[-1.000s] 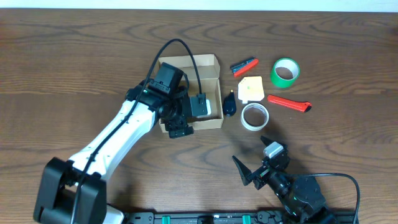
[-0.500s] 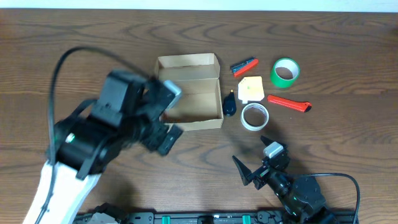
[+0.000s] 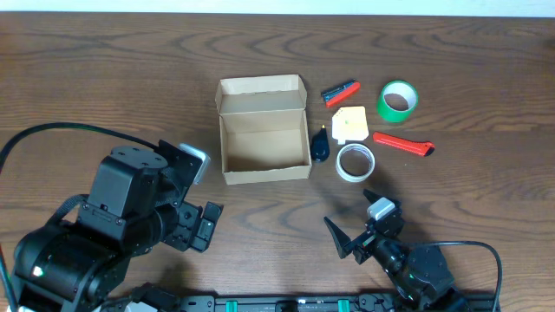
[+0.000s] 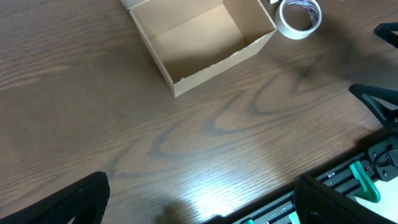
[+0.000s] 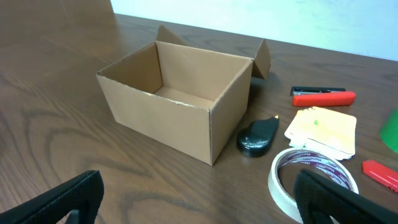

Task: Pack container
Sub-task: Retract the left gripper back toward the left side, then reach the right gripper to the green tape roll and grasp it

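Observation:
The container (image 3: 264, 172) is a tan cardboard box at mid-table, its lid flap open toward the far side. Its inside shows bare in the overhead and left wrist (image 4: 224, 62) views. It also shows in the right wrist view (image 5: 161, 121). My left gripper (image 3: 201, 227) is open and empty, near the table's front left, well clear of the box; its fingers frame bare wood (image 4: 199, 202). My right gripper (image 3: 354, 224) is open and empty near the front edge, facing the box (image 5: 199, 199).
Right of the box lie a small black object (image 3: 321, 146), a white tape roll (image 3: 355, 162), a yellow pad (image 3: 350, 125), a red and black stapler (image 3: 341, 92), a green tape roll (image 3: 398, 100) and a red cutter (image 3: 403, 144).
My left arm has pulled back from over the box to the front left, and the box interior is now uncovered. The right arm has not moved.

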`<state>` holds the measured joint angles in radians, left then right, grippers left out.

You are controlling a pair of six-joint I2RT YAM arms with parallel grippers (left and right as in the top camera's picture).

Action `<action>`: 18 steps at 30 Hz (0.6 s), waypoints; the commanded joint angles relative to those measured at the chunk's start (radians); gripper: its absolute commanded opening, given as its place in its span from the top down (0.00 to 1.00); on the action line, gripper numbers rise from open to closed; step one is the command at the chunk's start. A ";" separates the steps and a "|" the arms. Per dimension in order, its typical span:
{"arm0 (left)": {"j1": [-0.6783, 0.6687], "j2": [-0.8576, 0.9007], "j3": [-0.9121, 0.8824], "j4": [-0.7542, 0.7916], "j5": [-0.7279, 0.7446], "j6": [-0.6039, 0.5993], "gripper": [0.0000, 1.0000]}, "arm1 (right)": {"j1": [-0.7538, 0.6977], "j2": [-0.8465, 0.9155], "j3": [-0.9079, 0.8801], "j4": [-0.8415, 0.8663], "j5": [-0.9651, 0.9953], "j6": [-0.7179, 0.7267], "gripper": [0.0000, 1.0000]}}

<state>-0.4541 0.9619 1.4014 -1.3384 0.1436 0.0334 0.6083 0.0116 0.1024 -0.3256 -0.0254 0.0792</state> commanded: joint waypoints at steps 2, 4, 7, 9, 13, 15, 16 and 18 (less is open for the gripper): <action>0.002 0.005 0.010 -0.004 -0.021 -0.014 0.05 | 0.008 -0.006 -0.003 0.000 0.010 0.005 0.01; 0.002 0.005 0.010 -0.004 -0.021 -0.014 0.05 | 0.008 -0.006 -0.003 0.000 0.010 0.005 0.01; 0.002 0.005 0.010 -0.004 -0.021 -0.014 0.05 | 0.008 -0.006 -0.003 0.000 0.010 0.006 0.01; 0.002 0.005 0.010 -0.004 -0.021 -0.014 0.05 | 0.008 -0.006 -0.003 0.002 0.010 0.005 0.01; 0.002 0.005 0.010 -0.004 -0.021 -0.014 0.05 | 0.008 -0.006 -0.003 0.008 0.005 0.033 0.01; 0.002 0.005 0.010 -0.004 -0.021 -0.014 0.05 | 0.008 -0.006 -0.003 0.001 -0.102 0.204 0.01; 0.002 0.005 0.010 -0.004 -0.021 -0.014 0.05 | 0.008 -0.006 -0.003 0.002 -0.132 0.277 0.01; 0.002 0.005 0.010 -0.004 -0.021 -0.014 0.05 | 0.006 -0.006 -0.003 0.018 -0.109 0.320 0.01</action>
<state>-0.4541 0.9676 1.4014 -1.3384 0.1413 0.0257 0.6083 0.0116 0.1024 -0.3199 -0.0895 0.2359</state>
